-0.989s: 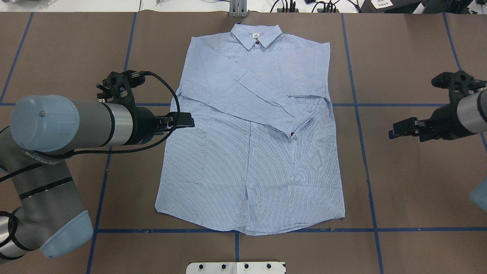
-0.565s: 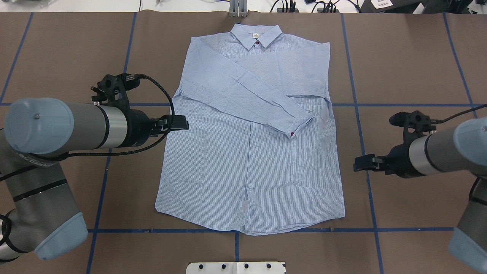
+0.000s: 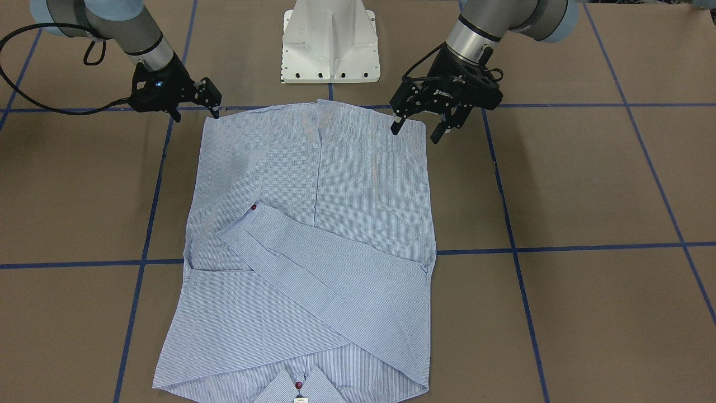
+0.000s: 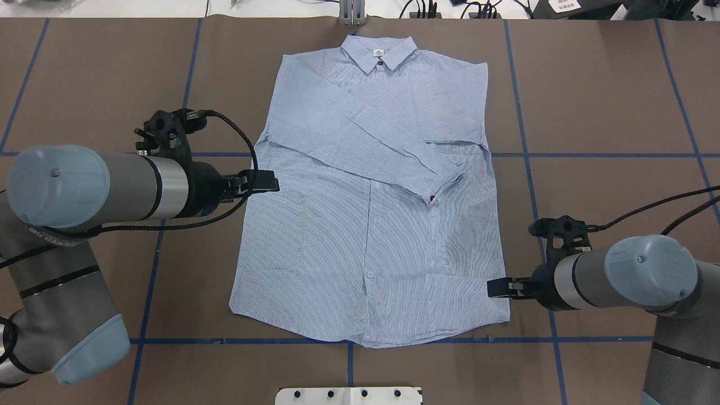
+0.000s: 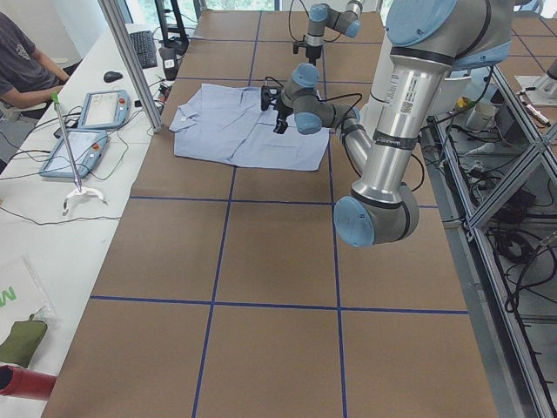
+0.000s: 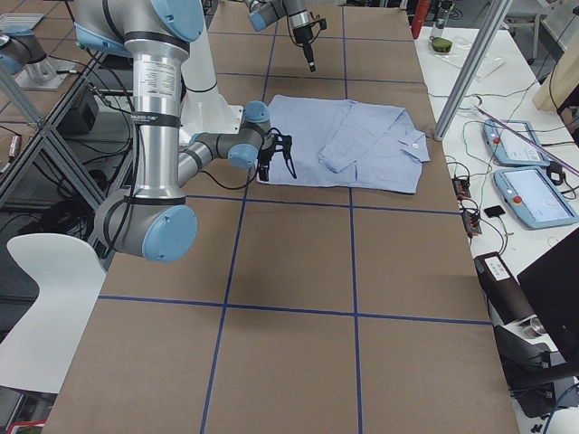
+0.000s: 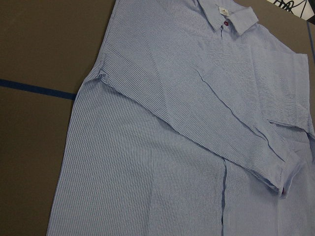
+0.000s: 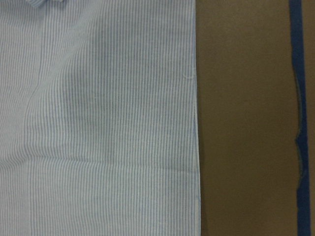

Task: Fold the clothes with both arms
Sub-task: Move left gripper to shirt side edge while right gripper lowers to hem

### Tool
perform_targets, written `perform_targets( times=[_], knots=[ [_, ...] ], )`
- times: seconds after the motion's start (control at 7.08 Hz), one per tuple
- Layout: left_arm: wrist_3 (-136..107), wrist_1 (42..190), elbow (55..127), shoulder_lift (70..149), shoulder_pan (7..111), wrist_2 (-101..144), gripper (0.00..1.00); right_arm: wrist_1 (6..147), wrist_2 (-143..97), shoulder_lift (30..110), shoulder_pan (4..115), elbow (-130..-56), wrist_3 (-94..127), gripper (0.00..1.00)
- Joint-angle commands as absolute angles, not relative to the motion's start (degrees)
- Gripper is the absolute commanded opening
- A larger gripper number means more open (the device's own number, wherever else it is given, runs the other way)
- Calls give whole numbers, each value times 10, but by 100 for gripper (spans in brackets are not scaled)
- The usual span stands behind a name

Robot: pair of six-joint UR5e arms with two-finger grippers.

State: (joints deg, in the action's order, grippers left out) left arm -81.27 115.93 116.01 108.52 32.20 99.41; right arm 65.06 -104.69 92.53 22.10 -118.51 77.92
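1. The shirt (image 4: 371,214) is laid flat mid-table, collar away from the robot.
2. The right gripper (image 3: 212,101), jaws spread and empty, is poised at the near hem corner.
3. The left gripper (image 3: 414,126), jaws parted and empty, is held at the opposite side edge.

White lettering reading "ROBOT", with the letters after it too small to be made out, is seen on the black body of the left gripper (image 3: 415,130) in the front-facing view. A white sticker with small dark print is carried on the left arm (image 5: 406,87) in the left side view, and a like sticker is carried on the right arm (image 6: 150,86); neither can be read. A small white label (image 4: 378,53) is set in the shirt's collar, its mark illegible.
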Motion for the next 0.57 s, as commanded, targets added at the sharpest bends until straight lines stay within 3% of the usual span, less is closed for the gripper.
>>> perform_targets(
  times=[0.0,0.42],
  knots=[
    [-813,1159,1158,1085,322,993,99,651,-1046,910,194,-1160,780,100],
    [-814,1159,1158,1085,321,993,99,653,-1048,912,187,-1154,780,100]
  ],
)
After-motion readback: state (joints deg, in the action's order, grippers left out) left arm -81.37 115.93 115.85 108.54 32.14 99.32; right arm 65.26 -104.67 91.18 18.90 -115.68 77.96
